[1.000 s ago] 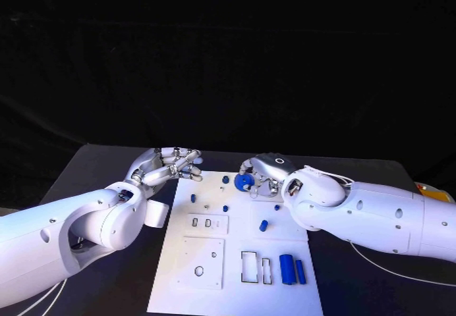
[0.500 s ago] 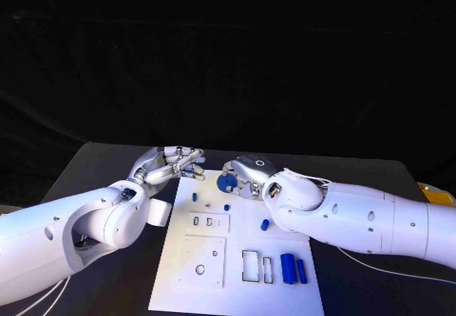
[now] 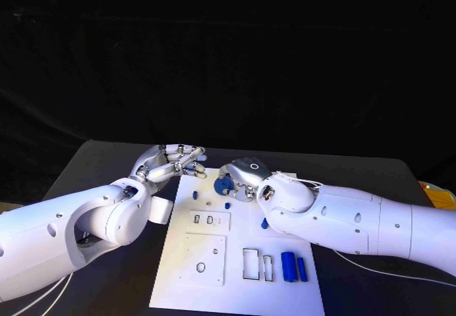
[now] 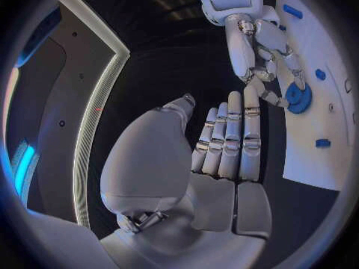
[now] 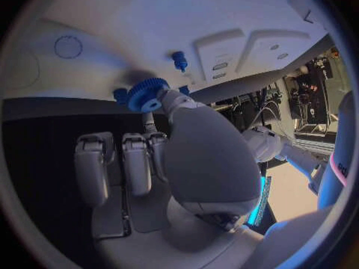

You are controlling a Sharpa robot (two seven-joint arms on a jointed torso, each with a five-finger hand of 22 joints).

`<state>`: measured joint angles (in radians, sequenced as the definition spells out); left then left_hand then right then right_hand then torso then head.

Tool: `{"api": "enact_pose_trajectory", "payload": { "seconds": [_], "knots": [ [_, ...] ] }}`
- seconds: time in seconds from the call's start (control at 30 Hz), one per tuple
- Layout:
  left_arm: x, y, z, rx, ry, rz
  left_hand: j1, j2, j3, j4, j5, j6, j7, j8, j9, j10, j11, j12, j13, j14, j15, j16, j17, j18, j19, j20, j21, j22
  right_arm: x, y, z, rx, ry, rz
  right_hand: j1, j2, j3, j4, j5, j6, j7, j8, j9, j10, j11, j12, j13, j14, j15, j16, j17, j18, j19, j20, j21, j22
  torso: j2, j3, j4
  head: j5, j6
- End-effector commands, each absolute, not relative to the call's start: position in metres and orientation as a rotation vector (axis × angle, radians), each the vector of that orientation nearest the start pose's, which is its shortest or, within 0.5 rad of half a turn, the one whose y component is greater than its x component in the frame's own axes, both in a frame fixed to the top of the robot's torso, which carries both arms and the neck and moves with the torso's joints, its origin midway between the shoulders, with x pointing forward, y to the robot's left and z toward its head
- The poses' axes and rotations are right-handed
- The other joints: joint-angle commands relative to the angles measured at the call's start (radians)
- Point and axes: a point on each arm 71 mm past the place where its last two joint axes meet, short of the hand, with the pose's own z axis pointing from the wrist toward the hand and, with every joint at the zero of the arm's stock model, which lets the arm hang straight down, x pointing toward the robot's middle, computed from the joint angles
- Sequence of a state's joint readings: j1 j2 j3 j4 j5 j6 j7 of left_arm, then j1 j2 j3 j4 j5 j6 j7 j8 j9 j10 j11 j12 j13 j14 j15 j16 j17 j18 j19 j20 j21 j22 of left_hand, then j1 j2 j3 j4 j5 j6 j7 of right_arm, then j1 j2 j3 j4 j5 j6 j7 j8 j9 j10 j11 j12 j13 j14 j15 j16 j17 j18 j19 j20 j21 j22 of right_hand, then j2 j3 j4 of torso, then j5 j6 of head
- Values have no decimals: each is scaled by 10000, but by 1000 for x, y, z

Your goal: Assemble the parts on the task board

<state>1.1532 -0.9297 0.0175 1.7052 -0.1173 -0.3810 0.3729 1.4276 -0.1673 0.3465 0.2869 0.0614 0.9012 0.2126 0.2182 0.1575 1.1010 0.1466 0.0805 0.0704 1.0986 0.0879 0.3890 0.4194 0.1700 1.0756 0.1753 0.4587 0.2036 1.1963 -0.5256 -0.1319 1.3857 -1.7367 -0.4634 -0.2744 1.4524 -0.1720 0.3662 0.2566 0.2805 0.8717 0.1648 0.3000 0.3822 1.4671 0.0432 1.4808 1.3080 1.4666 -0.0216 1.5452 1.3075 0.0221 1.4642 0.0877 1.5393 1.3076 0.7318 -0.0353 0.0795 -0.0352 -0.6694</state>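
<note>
Blue gear [image 3: 223,186] in right robot hand [image 3: 240,178]

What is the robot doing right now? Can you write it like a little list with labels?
Right hand: holds a blue gear over the far end of the task board
Left hand: empty, fingers apart, beside the board's far left corner
On the board: two long blue parts near the front right; small blue pegs near the gear
Table: black

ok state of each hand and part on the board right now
right hand: pinching the blue gear over the task board's far end
left hand: holding nothing, fingers straight and together, beside the board's far corner
two blue bars: lying side by side on the board's near right
</note>
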Motion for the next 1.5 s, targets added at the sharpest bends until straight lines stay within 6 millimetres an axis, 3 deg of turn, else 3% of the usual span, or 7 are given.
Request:
{"api": "enact_pose_trajectory", "payload": {
  "seconds": [0.03,0.43,0.53,0.67,0.83,1.2,1.5],
  "knots": [
    [454,197,-162,-10067,14398,-15909,-52,45,3,-31,-62,-60,18,-29,15,-23,48,-63,14,-53,2,66,11,91,-41,8,36,15,485,-78,-212,-3936,14982,5755,-143,19,78,-2,-57,924,-422,24,119,358,-23,15,1695,863,-50,28,1725,-123,812,-55,35,2327,-5,-1,-13,-10,-22],
    [455,197,-162,-10071,14415,-15913,-52,45,3,-31,-62,-60,18,-29,15,-23,48,-63,14,-53,2,66,11,91,-41,8,36,15,490,-79,-217,-3885,15105,5652,-409,-90,258,-22,-291,745,-337,-145,108,307,49,-46,1643,861,7,27,1720,-112,781,-14,0,2295,1,5,-27,22,-23],
    [455,197,-162,-10072,14418,-15913,-52,45,3,-31,-62,-60,18,-29,15,-23,48,-63,14,-53,2,66,11,91,-41,8,36,15,492,-79,-217,-3808,15125,5681,-770,-224,322,10,-839,296,-129,-536,11,207,230,-164,1533,857,160,26,1708,-104,757,104,-29,2272,-5,6,-16,13,-23],
    [455,197,-162,-10079,14419,-15898,-52,45,3,-31,-62,-60,18,-29,15,-23,48,-63,14,-53,2,66,11,91,-41,8,36,15,493,-79,-218,-3723,15225,5743,-1369,-305,104,233,-938,-82,13,-904,-65,93,378,-285,1418,858,299,34,1728,-93,732,249,-61,2247,-4,7,-18,12,-24],
    [455,197,-162,-10084,14429,-15894,-50,47,1,-25,-64,-64,20,-36,21,-19,51,-73,18,-81,5,85,68,92,-78,12,81,41,493,-81,-220,-3674,15491,5823,-2770,-48,-461,343,-646,-95,38,-1105,-21,57,421,-305,1402,867,353,54,1782,-91,731,327,-68,2254,-4,1,-31,19,-25],
    [455,198,-162,-10096,14428,-15865,-50,47,1,-25,-64,-64,20,-36,21,-19,51,-73,18,-81,5,85,68,92,-78,12,81,41,493,-85,-224,-3601,16016,5872,-3427,337,-613,355,-487,103,-25,-1125,68,146,369,-194,1514,880,315,73,1849,-104,769,302,-31,2300,-3,11,-36,12,-50],
    [455,198,-162,-10101,14428,-15855,-51,46,-2,-24,-64,-69,23,-40,22,-24,53,-79,18,-90,6,90,84,92,-89,13,95,49,497,-92,-226,-3413,16239,5505,-3446,354,-612,352,-484,106,-27,-1128,70,130,368,-214,1493,886,313,80,1876,-110,782,300,-15,2315,1,15,-39,-30,-33]
  ]
}}
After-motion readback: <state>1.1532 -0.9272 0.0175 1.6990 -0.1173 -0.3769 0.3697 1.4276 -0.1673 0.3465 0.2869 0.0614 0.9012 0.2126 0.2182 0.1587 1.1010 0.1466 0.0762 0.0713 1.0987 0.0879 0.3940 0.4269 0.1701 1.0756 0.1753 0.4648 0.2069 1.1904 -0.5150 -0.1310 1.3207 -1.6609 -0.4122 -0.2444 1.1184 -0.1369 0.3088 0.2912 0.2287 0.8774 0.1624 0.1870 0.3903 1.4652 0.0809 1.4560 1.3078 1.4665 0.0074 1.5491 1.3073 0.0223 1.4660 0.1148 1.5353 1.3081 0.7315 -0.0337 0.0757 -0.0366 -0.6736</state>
